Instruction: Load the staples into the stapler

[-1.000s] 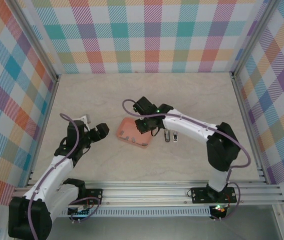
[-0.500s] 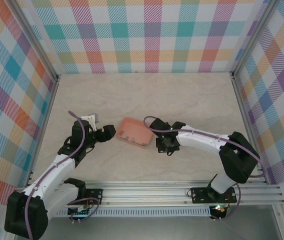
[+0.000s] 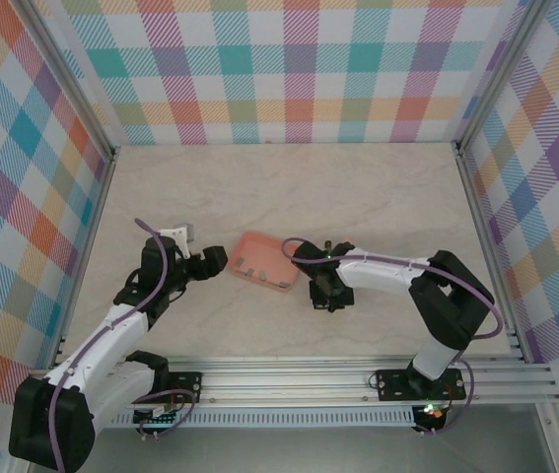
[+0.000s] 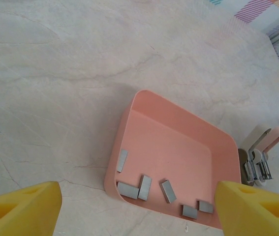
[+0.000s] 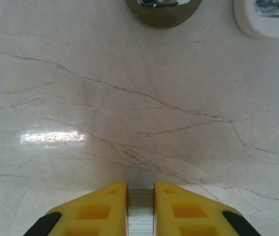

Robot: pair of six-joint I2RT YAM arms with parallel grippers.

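Marbled desk (image 4: 55, 73) carries a pink tray (image 4: 188, 115), with staples (image 4: 144, 187) along its lower edge. We judge them light, stiff and slippery, best pinched across their flat sides. Left gripper (image 3: 215, 262) gapes empty; right gripper (image 5: 140, 196) clamps one strip (image 5: 140, 210).

no legible text, labels, brands, numbers or signs anywhere

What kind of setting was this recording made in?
Likely a lab robot test cell: checked fabric walls on aluminium posts, a marble-look tabletop, and a left arm and right arm bolted to a rail.
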